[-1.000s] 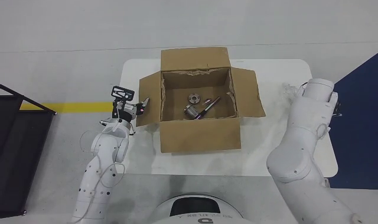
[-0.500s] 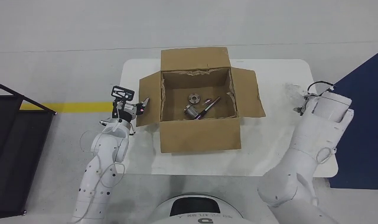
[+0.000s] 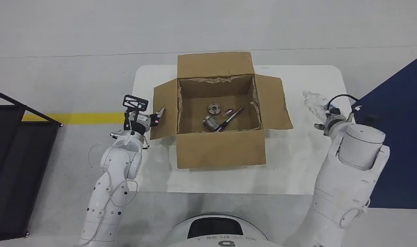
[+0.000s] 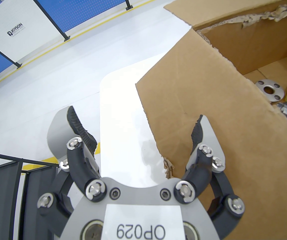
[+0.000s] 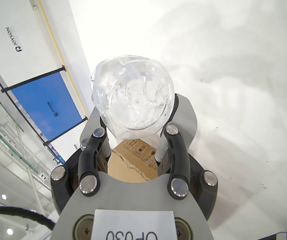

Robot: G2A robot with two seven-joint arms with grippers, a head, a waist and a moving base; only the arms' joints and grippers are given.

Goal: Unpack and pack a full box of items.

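An open cardboard box (image 3: pixel 221 150) stands mid-table with its flaps (image 4: pixel 208 106) spread. On its floor lie a round metal flange (image 3: pixel 214 108) (image 4: pixel 269 90) and a metal part with a dark red rod (image 3: pixel 223 119). My left gripper (image 3: pixel 156 115) (image 4: pixel 136 116) hangs open just outside the box's left flap, nothing between its fingers. My right gripper (image 3: pixel 328 114) (image 5: pixel 137 111) is shut on a clear plastic bottle (image 3: pixel 314 102) (image 5: pixel 132 98) above the table's right side. The bottle's base faces the right wrist camera and hides the fingertips.
The white table (image 3: pixel 293 169) has bare surface right of the box and in front of it. A black rack (image 3: pixel 19 156) stands on the floor to the left. A blue panel (image 3: pixel 399 116) lies beyond the table's right edge.
The right arm has swung around toward the table's near side while the bottle stayed near the right edge. The left arm and the box have not moved.
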